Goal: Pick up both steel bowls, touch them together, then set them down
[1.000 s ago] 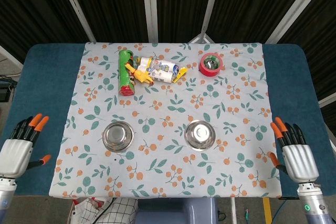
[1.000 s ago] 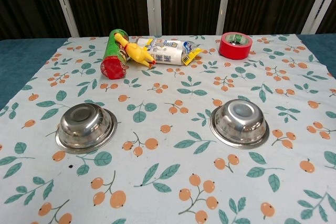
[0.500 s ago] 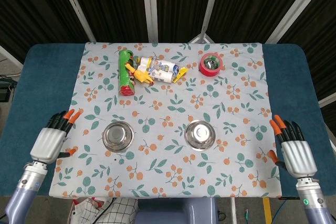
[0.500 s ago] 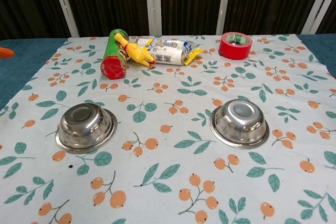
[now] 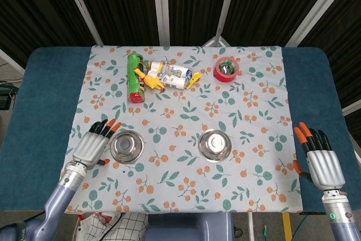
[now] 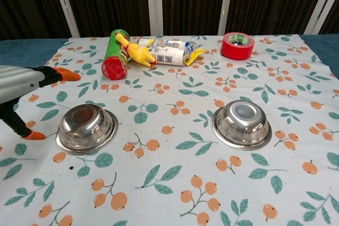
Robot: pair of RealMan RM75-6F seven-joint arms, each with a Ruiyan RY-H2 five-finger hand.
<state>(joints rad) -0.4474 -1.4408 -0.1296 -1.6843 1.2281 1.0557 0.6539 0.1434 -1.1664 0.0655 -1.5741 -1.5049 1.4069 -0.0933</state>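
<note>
Two steel bowls sit upside down on the floral cloth. The left bowl (image 5: 126, 145) (image 6: 87, 126) lies front left; the right bowl (image 5: 215, 145) (image 6: 241, 123) lies front centre-right. My left hand (image 5: 92, 145) (image 6: 22, 88) hovers just left of the left bowl, fingers extended above its rim and thumb dropped low beside it, holding nothing. My right hand (image 5: 322, 162) stays over the blue table edge at the far right, fingers spread, well away from the right bowl, and does not show in the chest view.
Along the far side of the cloth lie a green can (image 5: 134, 77), a yellow rubber chicken (image 5: 149, 80), a white snack packet (image 5: 175, 74) and a red tape roll (image 5: 227, 69). The cloth's edges drop onto the blue table (image 5: 39, 100).
My left hand has swept in from the front-left table edge to the left bowl's side and now shows in the chest view. My right hand barely shifted.
</note>
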